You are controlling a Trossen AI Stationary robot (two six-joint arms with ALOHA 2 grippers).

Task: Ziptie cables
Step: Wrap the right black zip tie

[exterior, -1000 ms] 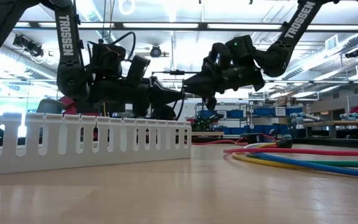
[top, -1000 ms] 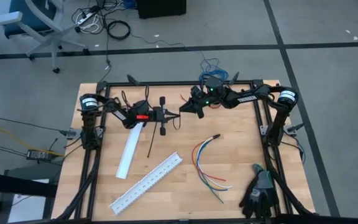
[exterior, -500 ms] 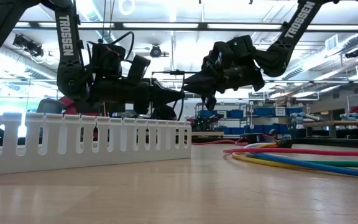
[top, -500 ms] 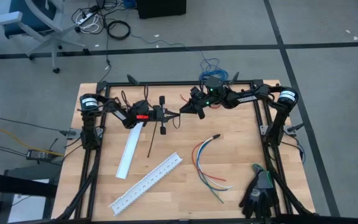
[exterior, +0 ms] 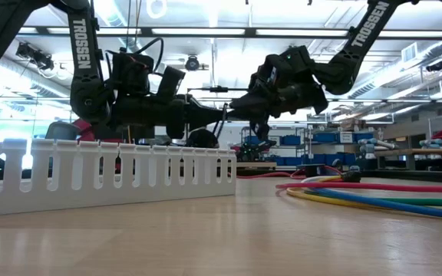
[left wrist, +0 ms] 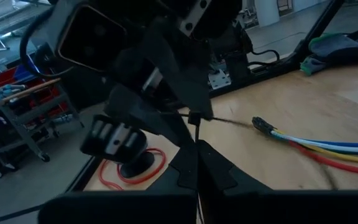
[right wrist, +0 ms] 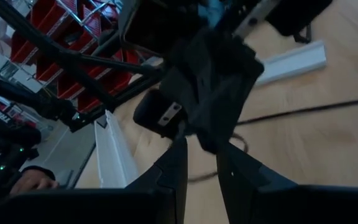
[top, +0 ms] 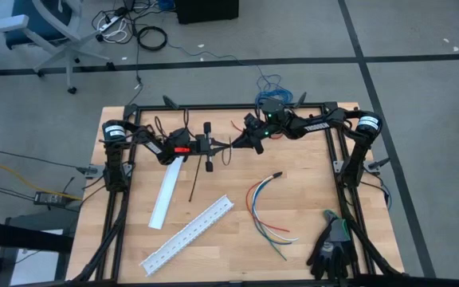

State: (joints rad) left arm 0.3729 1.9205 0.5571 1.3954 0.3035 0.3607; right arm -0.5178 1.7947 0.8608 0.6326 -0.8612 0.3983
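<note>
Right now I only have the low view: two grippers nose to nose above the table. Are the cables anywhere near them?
Observer: No. From above, the cables lie flat on the table, clear of the left gripper and right gripper.
Reviewer: Which way does the black-sleeved end point?
Observer: Toward the grippers, at the far end of the bunch.
Reviewer: Anything else lying loose?
Observer: A thin black strip lies beside the white cover piece, not touching it.

Workshop or lab — parts-bin shelving [exterior: 405,140], ceiling strip lights [exterior: 206,31].
</note>
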